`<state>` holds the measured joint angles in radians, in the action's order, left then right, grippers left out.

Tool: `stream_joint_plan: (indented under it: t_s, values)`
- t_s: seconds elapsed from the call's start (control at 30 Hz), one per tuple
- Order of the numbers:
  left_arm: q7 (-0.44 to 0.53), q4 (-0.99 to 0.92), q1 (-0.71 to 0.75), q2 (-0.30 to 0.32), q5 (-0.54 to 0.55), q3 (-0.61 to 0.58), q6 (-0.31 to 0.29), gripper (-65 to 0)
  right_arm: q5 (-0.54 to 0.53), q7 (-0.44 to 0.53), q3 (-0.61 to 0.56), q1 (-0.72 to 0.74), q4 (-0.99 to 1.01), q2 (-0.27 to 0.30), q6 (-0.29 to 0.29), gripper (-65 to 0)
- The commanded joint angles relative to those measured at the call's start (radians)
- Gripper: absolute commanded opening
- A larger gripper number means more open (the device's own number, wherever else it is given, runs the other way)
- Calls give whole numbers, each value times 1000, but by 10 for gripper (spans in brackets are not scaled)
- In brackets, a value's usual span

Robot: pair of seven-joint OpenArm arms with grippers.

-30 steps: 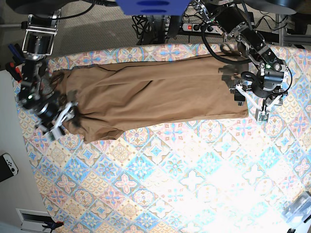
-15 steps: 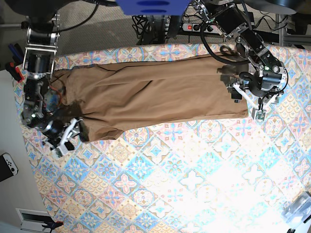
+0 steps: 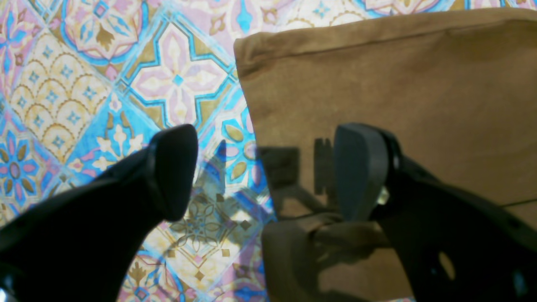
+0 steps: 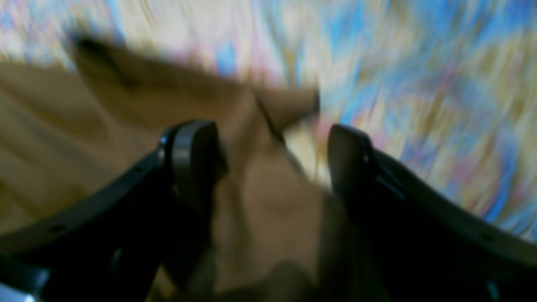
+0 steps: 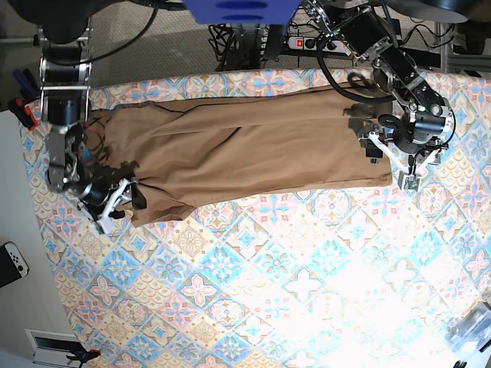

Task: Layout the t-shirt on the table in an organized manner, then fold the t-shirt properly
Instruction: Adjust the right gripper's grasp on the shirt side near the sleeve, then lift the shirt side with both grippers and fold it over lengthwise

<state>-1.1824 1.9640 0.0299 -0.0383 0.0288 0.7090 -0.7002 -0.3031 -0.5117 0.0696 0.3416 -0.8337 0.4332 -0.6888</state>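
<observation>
The brown t-shirt [image 5: 245, 149] lies spread lengthwise across the far part of the patterned table [image 5: 291, 276]. My left gripper [image 5: 393, 165] hovers open over the shirt's right-hand end. In the left wrist view the gripper [image 3: 266, 172] straddles the shirt's edge: one finger [image 3: 174, 167] is over bare cloth and the other over the t-shirt [image 3: 398, 79]. Nothing is pinched. My right gripper [image 5: 123, 201] is at the shirt's left end, by its near corner. The right wrist view is blurred; the gripper [image 4: 270, 163] stands open with brown t-shirt fabric [image 4: 260, 201] lying between its fingers.
A black device lies on the pale surface left of the table. Red-handled tools [image 5: 23, 111] sit by the table's far left corner. A power strip [image 5: 307, 42] and cables run behind the table. A clear plastic object [image 5: 469, 330] is at the near right corner.
My right gripper has swung in toward the shirt's near left corner and now reaches over its fabric. The left gripper has barely shifted, and the shirt lies as before.
</observation>
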Motion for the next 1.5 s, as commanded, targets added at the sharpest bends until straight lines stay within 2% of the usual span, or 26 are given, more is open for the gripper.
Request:
stream_joint_plan:
  t_s: [0.0, 0.17, 0.33, 0.5, 0.67, 0.73, 0.9, 1.13, 1.3, 1.37, 1.47]
  values:
    - [16, 15, -14, 8, 10, -2, 2, -165, -3, -6, 3, 35, -12, 16, -4, -257]
    - [16, 15, -15, 8, 10, -2, 2, -165, -3, -8, 0, 35, -11, 16, -4, -257]
    - [17, 15, -17, 8, 12, -2, 2, -165, -3, -6, -104, 35, -9, 16, -4, -261]
    - [62, -5, -80, 19, 10, 5, 2, -165, -3, -8, -149, 35, -9, 16, -4, -342]
    - [131, -182, -175, 64, 10, 4, 2, -165, -3, -11, -150, 35, -9, 16, -4, -362]
    - [126, -256, -193, 117, 10, 2, 2, -163, -3, -11, -150, 35, -9, 16, -4, -362]
    - [131, -417, -210, 174, 10, -1, 2, -164, -3, -11, -150, 32, -9, 16, -4, -361]
    - [134, -541, -213, 202, 12, -2, 2, -165, -3, -11, -147, 32, -9, 16, -4, -361]
    - [224, -615, -213, 200, 12, -2, 2, -170, -3, -11, -150, 30, -16, 16, -4, -366]
    - [240, -627, -210, 200, 12, -2, 2, -203, -3, -11, -152, 30, -16, 16, -4, -369]
    - [243, -628, -209, 199, 12, -4, 2, -337, -1, -11, -153, 35, -16, 16, -4, -433]
